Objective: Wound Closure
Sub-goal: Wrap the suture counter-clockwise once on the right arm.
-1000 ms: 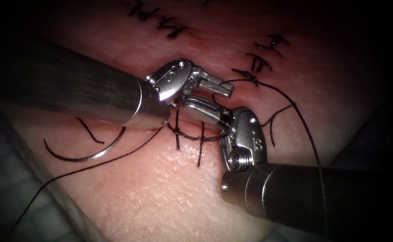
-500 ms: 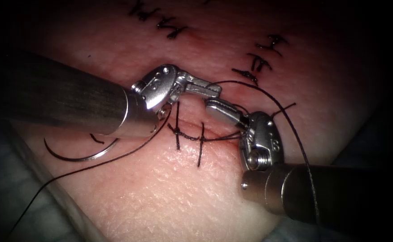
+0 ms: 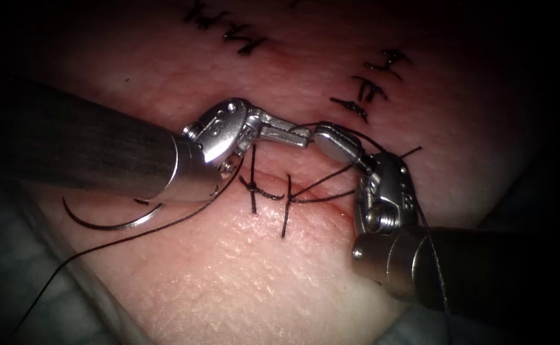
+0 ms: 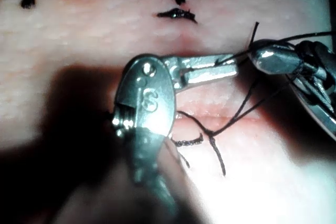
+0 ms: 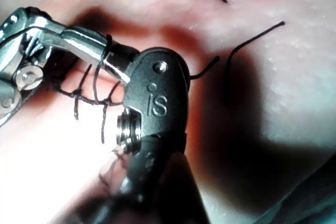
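Tissue: pale pink slab of pork belly tissue (image 3: 241, 275), skin side up, with a horizontal cut (image 3: 305, 185) across its middle.
Stitches: two dark knotted stitches (image 3: 270, 195) cross the cut between the tools; more dark finished stitches (image 3: 373, 86) sit above, toward the right.
Left tool: silver wristed needle driver of the left arm (image 3: 302, 135) on a dark metal shaft, coming in from the left just above the cut. In the left wrist view (image 4: 231, 66) the jaws lie narrow, pressed together on the black thread at their tips.
Right tool: silver wristed needle driver of the right arm (image 3: 334, 140) rising from below right, its tip almost touching the left tool's tip. In the right wrist view (image 5: 92, 45) thread is wound around the jaws; jaws look closed, and I cannot tell whether anything is pinched between them.
Thread: thin black suture thread (image 3: 321, 182) runs from the stitches up to the two tips; a long strand (image 3: 133, 235) trails down and left off the tissue; another strand runs down along the right shaft.
Needle: thin curved steel needle (image 3: 110, 223) lies flat on the tissue surface left of the stitches, below the cut line, partly under the left shaft. Held by neither tool, not in the tissue.
Loose ends: short cut thread end (image 5: 252, 51) lies on the tissue beside the right tool.
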Robot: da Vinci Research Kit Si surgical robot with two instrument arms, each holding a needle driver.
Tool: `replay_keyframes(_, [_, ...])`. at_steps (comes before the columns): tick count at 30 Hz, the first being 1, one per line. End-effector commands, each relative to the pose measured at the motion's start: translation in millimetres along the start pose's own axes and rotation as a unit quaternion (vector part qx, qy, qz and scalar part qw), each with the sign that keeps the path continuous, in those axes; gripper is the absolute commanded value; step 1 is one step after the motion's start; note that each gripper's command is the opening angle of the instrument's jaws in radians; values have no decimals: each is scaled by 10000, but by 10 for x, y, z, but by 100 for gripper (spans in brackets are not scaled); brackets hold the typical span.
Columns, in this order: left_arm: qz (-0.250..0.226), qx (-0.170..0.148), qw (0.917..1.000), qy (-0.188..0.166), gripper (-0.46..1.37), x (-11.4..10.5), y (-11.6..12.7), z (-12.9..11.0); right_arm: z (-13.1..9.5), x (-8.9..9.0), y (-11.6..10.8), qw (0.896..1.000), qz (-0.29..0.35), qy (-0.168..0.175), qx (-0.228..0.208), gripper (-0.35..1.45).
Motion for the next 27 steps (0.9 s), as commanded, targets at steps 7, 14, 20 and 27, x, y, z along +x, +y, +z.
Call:
replay_keyframes(7, [19,-87,10000,1,-35,1,6,4,3,-3,-4,9985,154,-280,-437,-35])
replay_keyframes(14, [42,-219,9997,-30,-35,2,13,6,3,-5,-7,9915,941,-281,-852,-35])
replay_keyframes(20, [50,-289,9995,-74,-35,5,19,12,3,-9,-16,9688,2031,-297,-1388,-21])
replay_keyframes(27, [50,-319,9995,-73,-35,9,25,17,-8,-22,-41,9548,2140,-346,-2034,18])
